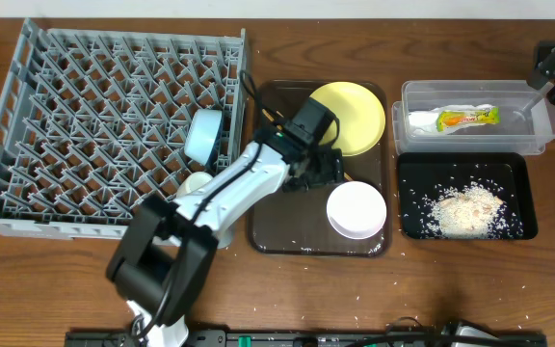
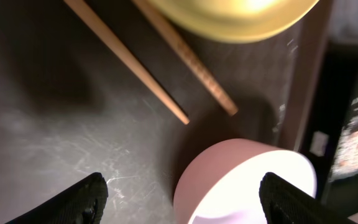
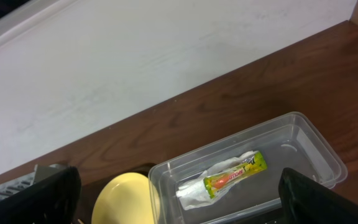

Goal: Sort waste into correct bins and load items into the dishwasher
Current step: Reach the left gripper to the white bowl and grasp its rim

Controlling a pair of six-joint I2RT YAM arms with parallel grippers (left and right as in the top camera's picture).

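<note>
Dark wood bench (image 1: 85, 280), grey rack (image 1: 85, 116) at left, brown tray (image 1: 277, 226) centre, bins at right.

Progress:
- Waste: wrapper (image 1: 456, 119) lies in the clear tub (image 1: 538, 130). Scraps (image 1: 465, 210) are heaped in the black tray (image 1: 412, 173). Stray crumbs dot the bench. Judged approx. done.
- Loading: blue bowl (image 1: 203, 135) stands on edge at the rack's right side. Cup (image 1: 194, 183) sits by the rack's near right corner; in or out, cannot tell.
- Not yet loaded: plate (image 1: 350, 116), white bowl (image 1: 356, 209) and chopsticks (image 2: 129, 64), all on the brown tray.

Pincers:
- L pincer (image 2: 185, 199) hangs over the brown tray between plate and white bowl, fingers spread wide, gripping nothing.
- R pincer (image 3: 185, 199) is up by the tub's far end, also spread and empty.

Orientation, chopsticks: pair lies flat and roughly parallel. In the L wrist view the long axis runs diagonally, top left to lower right. The upper ends pass beside and under the plate rim; the lower ends stop just short of the white bowl. Overhead, the arm hides most of them.
</note>
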